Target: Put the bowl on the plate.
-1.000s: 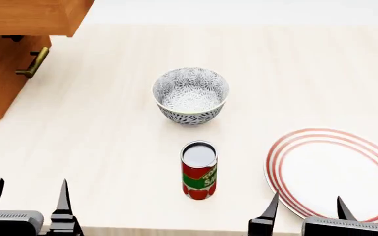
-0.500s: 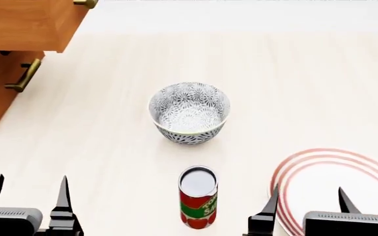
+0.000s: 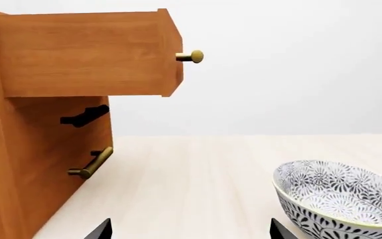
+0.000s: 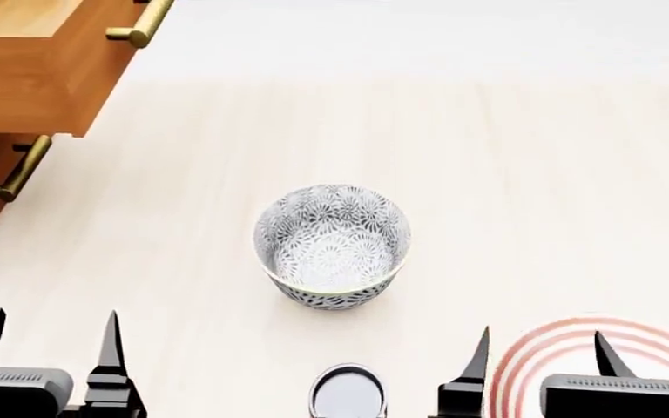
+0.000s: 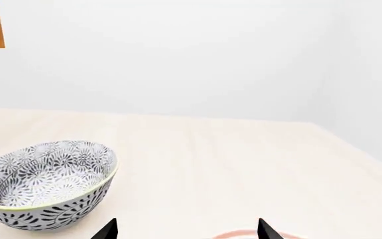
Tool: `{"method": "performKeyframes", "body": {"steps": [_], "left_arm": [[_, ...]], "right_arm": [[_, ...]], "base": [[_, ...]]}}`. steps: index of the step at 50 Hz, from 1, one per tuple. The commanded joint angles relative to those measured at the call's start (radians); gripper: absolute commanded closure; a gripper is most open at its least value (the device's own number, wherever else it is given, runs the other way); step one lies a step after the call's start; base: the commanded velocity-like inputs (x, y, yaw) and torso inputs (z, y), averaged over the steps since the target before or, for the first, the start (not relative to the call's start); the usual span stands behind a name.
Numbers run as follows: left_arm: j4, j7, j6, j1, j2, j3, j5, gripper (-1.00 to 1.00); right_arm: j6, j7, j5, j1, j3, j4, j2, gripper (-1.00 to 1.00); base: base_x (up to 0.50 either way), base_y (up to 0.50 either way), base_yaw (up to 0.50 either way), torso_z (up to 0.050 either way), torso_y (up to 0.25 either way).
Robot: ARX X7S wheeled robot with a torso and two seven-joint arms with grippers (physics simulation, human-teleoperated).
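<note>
The grey-and-white floral bowl [image 4: 332, 244] stands upright on the pale table, near the middle of the head view; it also shows in the left wrist view [image 3: 340, 199] and the right wrist view [image 5: 45, 184]. The red-ringed white plate [image 4: 543, 357] lies at the near right, mostly cut off by the frame; only a sliver of its rim [image 5: 244, 234] shows in the right wrist view. My left gripper [image 4: 46, 344] is open at the near left, well short of the bowl. My right gripper [image 4: 540, 353] is open, hovering over the plate's near edge. Nothing is between either pair of fingers.
A can's silver top [image 4: 348, 392] stands just in front of the bowl at the bottom edge. A wooden cabinet [image 4: 32, 70] with a pulled-out drawer and brass handles [image 4: 15, 170] fills the far left. A white wall [image 5: 177, 55] backs the table.
The head view has shifted forward: bowl, can and plate all slid down the frame. The can is now mostly cut off. Both grippers stay open in the same place in view.
</note>
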Motion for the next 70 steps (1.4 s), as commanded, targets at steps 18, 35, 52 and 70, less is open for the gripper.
{"method": "performKeyframes", "body": {"steps": [18,35,52,70], "left_arm": [[0.026,-0.023,-0.008,0.003,-0.019,0.014,-0.011,-1.0],[0.025,-0.033,0.002,0.009,-0.028,0.017,-0.021,-1.0],[0.03,-0.045,0.003,0.013,-0.037,0.024,-0.028,-1.0],[-0.104,-0.042,0.146,0.021,-0.031,0.047,-0.008,-1.0]], "right_arm": [[0.013,-0.021,0.064,-0.011,0.012,-0.009,0.011,-1.0],[0.069,0.01,0.059,0.004,0.002,-0.032,0.02,-1.0],[0.481,-0.017,0.192,0.206,-0.035,-0.224,0.069,-1.0],[0.777,-0.118,0.321,0.518,-0.172,-0.199,0.096,-1.0]], "base": [[0.25,0.0,0.0,0.0,0.0],[0.17,0.0,0.0,0.0,0.0],[0.0,0.0,0.0,0.0,0.0],[0.0,0.0,0.0,0.0,0.0]]}}
